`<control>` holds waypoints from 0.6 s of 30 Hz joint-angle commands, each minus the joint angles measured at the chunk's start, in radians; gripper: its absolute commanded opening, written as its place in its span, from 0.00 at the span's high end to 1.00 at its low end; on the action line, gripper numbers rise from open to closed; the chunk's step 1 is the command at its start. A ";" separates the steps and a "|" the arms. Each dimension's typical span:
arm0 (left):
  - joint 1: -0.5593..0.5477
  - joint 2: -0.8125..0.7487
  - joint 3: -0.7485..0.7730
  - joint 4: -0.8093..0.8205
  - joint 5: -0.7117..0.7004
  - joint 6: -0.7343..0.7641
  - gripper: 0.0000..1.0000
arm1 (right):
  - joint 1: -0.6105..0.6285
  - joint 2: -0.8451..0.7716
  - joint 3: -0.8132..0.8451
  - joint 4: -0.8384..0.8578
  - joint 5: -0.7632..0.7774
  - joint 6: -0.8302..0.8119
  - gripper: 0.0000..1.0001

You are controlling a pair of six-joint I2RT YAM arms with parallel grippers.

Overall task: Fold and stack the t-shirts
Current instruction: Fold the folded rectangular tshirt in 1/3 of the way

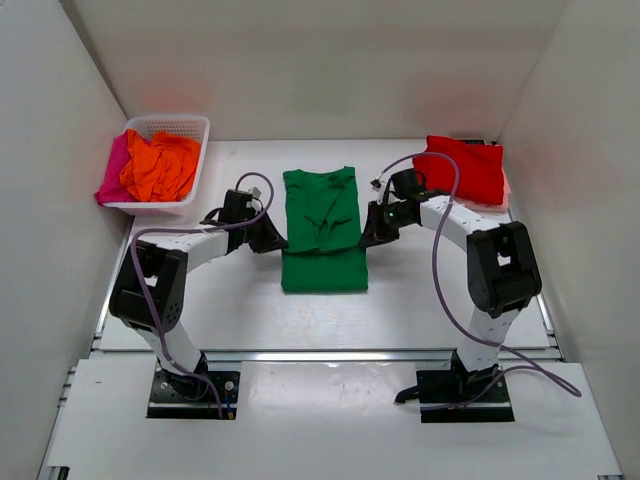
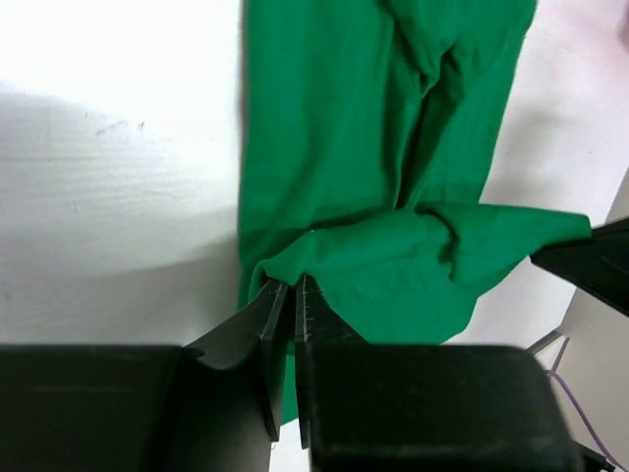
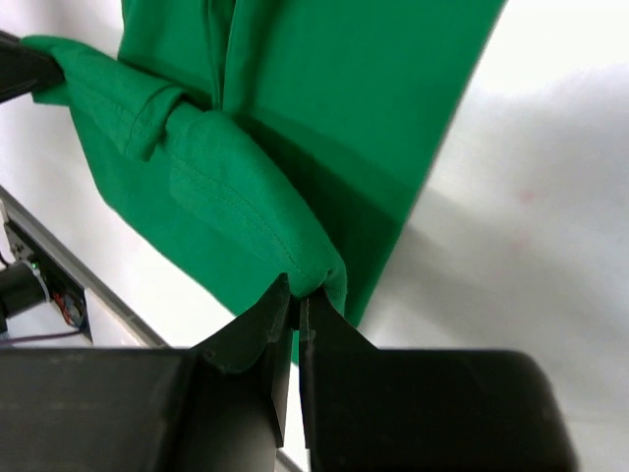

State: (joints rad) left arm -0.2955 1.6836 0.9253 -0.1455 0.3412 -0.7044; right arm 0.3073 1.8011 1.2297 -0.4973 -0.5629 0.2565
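Solid bright green t-shirt (image 1: 322, 230) on white counter (image 1: 240, 300); plain red t-shirt (image 1: 465, 168). Orange t-shirt (image 1: 160, 165) and magenta-pink t-shirt (image 1: 112, 178) in white lattice basket (image 1: 170, 121). Black fingers (image 2: 257, 329), left and right alike.

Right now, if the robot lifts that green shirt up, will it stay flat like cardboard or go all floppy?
Probably floppy: the green shirt bunches and sags between the left gripper and the right gripper. It looks light too, since small pinches at two edges seem enough to raise its fold.

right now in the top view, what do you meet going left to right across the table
white basket → left gripper → green t-shirt → right gripper → red t-shirt
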 commanded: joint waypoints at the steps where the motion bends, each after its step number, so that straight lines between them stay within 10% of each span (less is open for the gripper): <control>1: 0.024 0.004 0.052 0.083 0.030 0.003 0.81 | -0.022 0.024 0.063 0.052 -0.020 -0.031 1.00; 7: 0.048 0.105 0.124 0.135 0.036 -0.021 0.69 | -0.054 0.089 0.102 0.127 -0.064 0.013 0.95; 11: 0.068 0.174 0.161 0.257 0.070 -0.139 0.52 | -0.086 0.115 0.099 0.302 -0.112 0.055 0.74; 18: 0.119 0.110 -0.003 0.512 -0.002 -0.296 0.53 | -0.145 0.083 0.071 0.473 -0.004 0.122 0.54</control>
State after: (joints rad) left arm -0.1898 1.8797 0.9718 0.2451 0.3737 -0.9321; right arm 0.1894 1.9263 1.2942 -0.1387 -0.6212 0.3492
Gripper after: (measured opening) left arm 0.472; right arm 0.452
